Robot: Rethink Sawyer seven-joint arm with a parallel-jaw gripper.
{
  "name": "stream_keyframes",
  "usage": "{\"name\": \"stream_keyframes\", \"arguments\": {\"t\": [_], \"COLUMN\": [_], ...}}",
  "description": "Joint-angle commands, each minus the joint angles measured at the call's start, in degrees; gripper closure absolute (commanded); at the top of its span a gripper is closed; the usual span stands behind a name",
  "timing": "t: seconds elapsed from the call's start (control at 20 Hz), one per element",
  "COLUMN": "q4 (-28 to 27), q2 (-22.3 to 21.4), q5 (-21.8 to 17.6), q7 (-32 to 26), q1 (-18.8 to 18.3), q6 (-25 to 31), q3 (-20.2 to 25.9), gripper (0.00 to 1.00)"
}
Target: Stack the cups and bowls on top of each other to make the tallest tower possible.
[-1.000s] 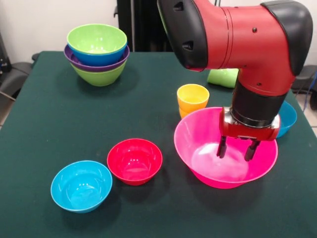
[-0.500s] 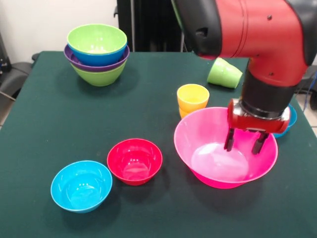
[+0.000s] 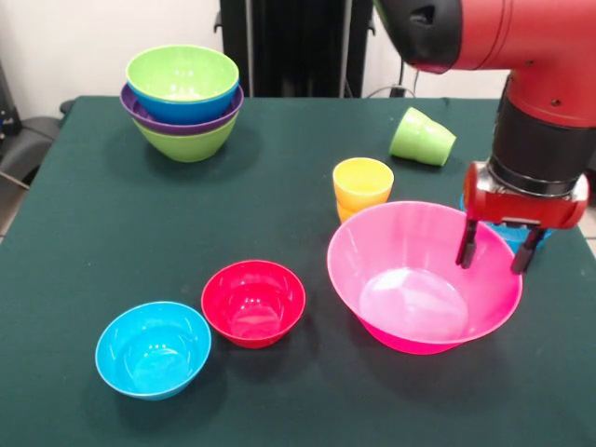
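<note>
My gripper (image 3: pixel 494 251) is open and empty, its two dark fingers hanging over the right rim of the huge pink bowl (image 3: pixel 424 277). A blue bowl (image 3: pixel 513 235) sits mostly hidden behind the gripper. The yellow-orange cup (image 3: pixel 361 186) stands upright just behind the pink bowl. The light green cup (image 3: pixel 421 137) lies on its side farther back. The tower (image 3: pixel 182 100) stands at the back left: lime green at its base, then purple, blue and lime green on top. A small red bowl (image 3: pixel 253 302) and a small cyan bowl (image 3: pixel 153 348) sit at the front left.
The dark green table (image 3: pixel 102 233) ends close to the gripper on the right. Dark equipment (image 3: pixel 289 47) stands behind the table's far edge.
The arm has swung to the right and lifted a little. The gripper went from inside the pink bowl to above its right rim. The green cup came fully into view.
</note>
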Motion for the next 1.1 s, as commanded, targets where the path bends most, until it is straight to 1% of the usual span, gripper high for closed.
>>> {"name": "stream_keyframes", "arguments": {"t": [0.05,0.15,0.45,0.65,1.1], "q4": [4.9,4.38,3.95,4.54,5.35], "q2": [2.43,3.09,4.9,5.62,6.17], "q5": [1.79,1.66,2.9,4.43,8.1], "q7": [12.25,12.34,12.29,14.41,16.68], "q1": [1.47,2.0,2.76,4.0,6.61], "q6": [-5.51,-7.06,-8.4,-9.77,-10.48], "q3": [0.18,-0.5,-1.55,-2.51,-4.82], "gripper": [0.0,0.0,0.0,0.0,0.0]}}
